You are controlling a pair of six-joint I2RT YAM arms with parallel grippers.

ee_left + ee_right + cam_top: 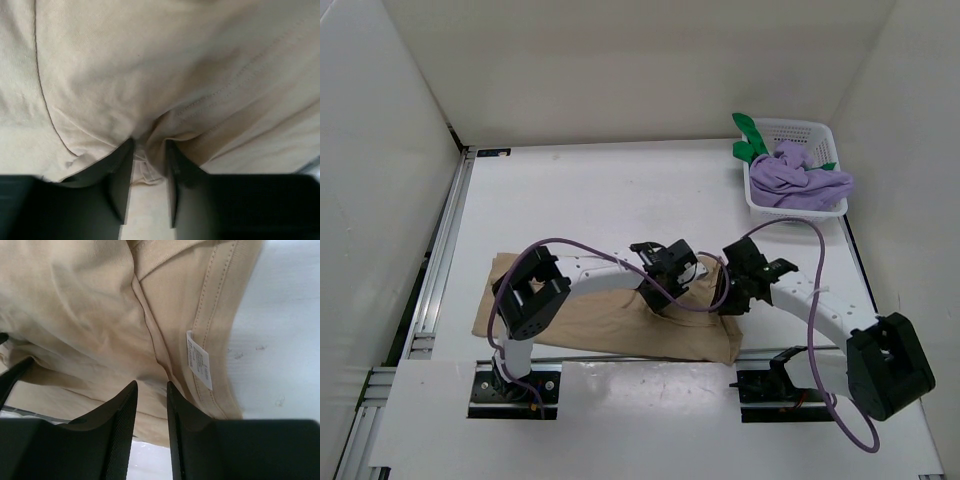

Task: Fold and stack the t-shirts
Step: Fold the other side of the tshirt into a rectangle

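Observation:
The tan t-shirt [590,325] lies partly folded and rumpled on the table near the front edge. My left gripper [672,268] is down on its upper right part. In the left wrist view that gripper [149,146] is closing on a small gathered fold of the tan cloth [150,75], and puckers run out from the pinch. My right gripper [735,290] hovers at the shirt's right end. There its jaws [150,386] stand a little apart over the tan cloth [75,315] near the collar and white label [199,360], pinching nothing. The purple t-shirt [800,175] and the green t-shirt [750,140] lie bunched in the basket.
A white mesh basket [800,125] stands at the back right corner. White walls close in the table on the left, back and right. A metal rail [438,260] runs along the left edge. Purple cables loop over both arms.

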